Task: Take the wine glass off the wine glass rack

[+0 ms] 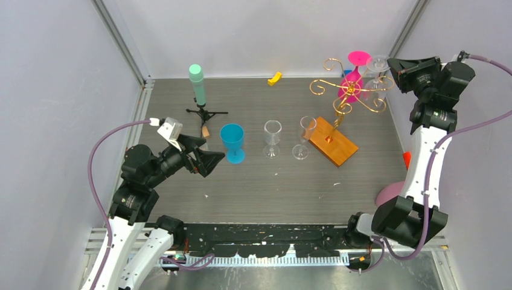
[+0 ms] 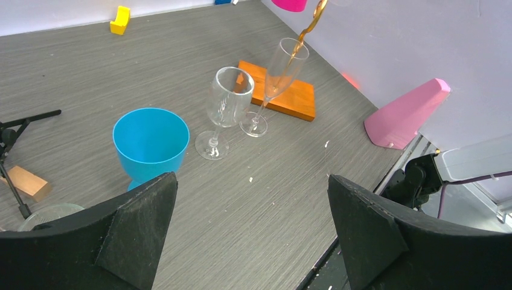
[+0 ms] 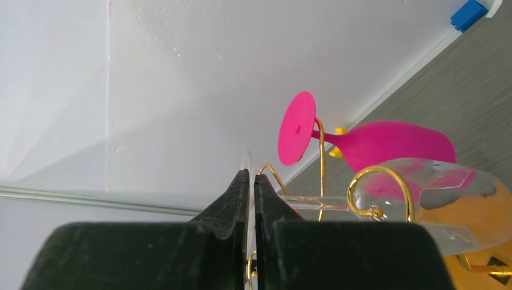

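Observation:
The wine glass rack (image 1: 349,90) is a gold wire stand on an orange-brown wooden base (image 1: 333,142) at the back right. A clear wine glass (image 1: 377,75) hangs upside down from one of its curled arms, next to a hanging pink glass (image 1: 356,72). My right gripper (image 1: 392,67) is up at the rack. In the right wrist view it (image 3: 250,178) is shut on the thin clear foot of the wine glass (image 3: 435,199), whose stem runs through a gold curl (image 3: 380,181). My left gripper (image 2: 250,181) stands open over bare table, just short of a blue cup (image 2: 150,142).
On the table stand the blue cup (image 1: 232,142), a clear wine glass (image 1: 272,138) and a clear flute (image 1: 304,138). At the back left is a black tripod with a mint-green cylinder (image 1: 198,84). A yellow block (image 1: 275,78) lies at the back wall. A pink cone (image 2: 407,115) lies by the right wall.

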